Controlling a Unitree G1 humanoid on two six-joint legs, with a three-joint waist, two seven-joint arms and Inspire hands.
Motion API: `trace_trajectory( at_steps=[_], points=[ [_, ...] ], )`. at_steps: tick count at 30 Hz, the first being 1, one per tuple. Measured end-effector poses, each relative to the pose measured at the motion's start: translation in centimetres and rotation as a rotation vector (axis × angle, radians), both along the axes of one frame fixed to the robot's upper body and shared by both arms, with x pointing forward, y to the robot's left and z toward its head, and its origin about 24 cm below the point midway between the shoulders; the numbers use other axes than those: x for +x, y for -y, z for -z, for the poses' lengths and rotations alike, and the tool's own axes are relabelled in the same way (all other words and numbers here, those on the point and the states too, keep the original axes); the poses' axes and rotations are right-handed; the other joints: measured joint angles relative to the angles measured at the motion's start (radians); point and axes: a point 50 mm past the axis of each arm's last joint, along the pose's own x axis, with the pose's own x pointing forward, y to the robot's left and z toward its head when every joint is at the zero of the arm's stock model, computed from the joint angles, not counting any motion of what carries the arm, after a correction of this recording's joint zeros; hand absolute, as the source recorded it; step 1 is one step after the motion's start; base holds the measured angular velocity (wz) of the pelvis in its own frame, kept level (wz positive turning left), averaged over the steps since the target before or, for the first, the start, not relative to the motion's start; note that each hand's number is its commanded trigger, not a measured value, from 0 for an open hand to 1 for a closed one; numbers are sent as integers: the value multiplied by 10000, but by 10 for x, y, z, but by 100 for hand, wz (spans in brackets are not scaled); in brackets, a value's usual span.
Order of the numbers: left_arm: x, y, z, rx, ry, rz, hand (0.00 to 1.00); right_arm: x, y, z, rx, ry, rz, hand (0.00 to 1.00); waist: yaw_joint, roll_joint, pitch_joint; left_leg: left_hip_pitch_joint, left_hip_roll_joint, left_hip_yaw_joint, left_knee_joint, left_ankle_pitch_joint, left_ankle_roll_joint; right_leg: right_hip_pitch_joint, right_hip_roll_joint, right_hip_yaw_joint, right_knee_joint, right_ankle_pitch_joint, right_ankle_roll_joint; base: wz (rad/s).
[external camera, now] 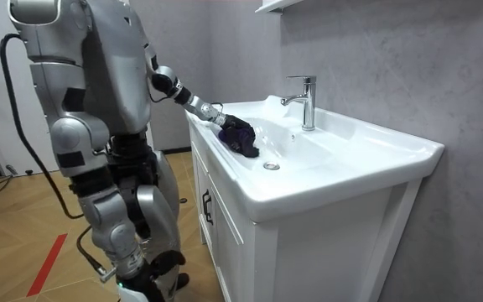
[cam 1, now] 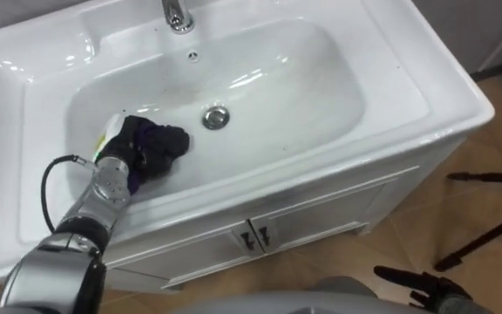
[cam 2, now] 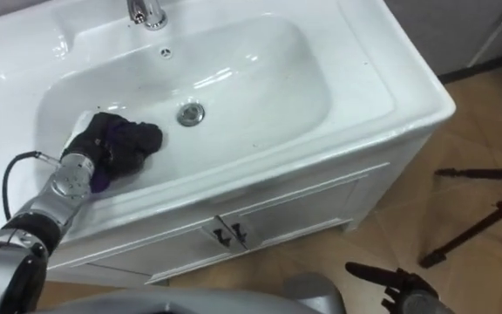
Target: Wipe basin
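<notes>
Left hand (cam 1: pixel 127 146) grips the dark cloth (cam 1: pixel 171 142), bunched under its fingers. Cloth sits in the basin (cam 1: pixel 303 78), left of the drain (cam 1: pixel 216 117). Right hand (cam 1: pixel 425 286) hangs low right.

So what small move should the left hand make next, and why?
Probably slide the dark purple cloth rightward past the round metal drain: the left hand grips it on the white ceramic basin's left slope, far from its right side.
</notes>
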Motion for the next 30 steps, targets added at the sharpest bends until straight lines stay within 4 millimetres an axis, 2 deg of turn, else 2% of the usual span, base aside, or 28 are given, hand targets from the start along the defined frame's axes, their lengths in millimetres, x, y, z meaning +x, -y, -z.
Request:
trace_trajectory(
  at_steps=[1,5,7,10,14,19,24,30],
  points=[
    [-4,-1,2,105,-36,81,100,0,2,-1,-57,44,77,0,34,45,-28,107,5,-47,3,0,-1,151,-3,-73,-74,-31,-43,17],
    [-15,-3,6,307,-181,162,100,1,5,-2,-342,25,-287,0,242,74,-51,407,16,-308,2,0,-6,543,22,-189,-217,-188,-166,6],
    [-20,-4,7,395,-157,208,100,5,7,-3,-540,134,-476,0,286,133,-83,454,26,-506,-3,14,-28,678,33,-395,-248,-250,-254,16],
    [-27,-6,10,404,-259,163,100,4,9,-4,-790,86,-534,0,310,150,-84,744,54,-535,-200,67,-116,1037,74,-561,-415,-301,-341,11],
    [-31,-8,11,375,-269,-22,100,-1,10,-4,-966,-105,-439,0,489,177,-71,989,157,-551,-399,25,-207,1348,168,-862,-584,-353,-418,-4],
    [-34,-12,8,301,-15,-290,100,-2,15,-6,-1293,-208,-295,0,540,180,-64,1116,196,-645,-579,32,-219,1445,163,-1575,-634,-381,-461,-2],
    [-32,-11,2,304,377,-222,100,-1,14,-5,-1292,-189,-339,0,558,100,-9,1244,187,-650,-840,80,-375,1489,163,-1749,-739,-381,-460,3],
    [-28,-10,-3,327,655,-143,100,-1,11,-4,-1279,-277,-642,0,564,-30,42,1232,176,-649,-803,47,-424,1457,148,-1779,-755,-384,-438,1]
  ],
)
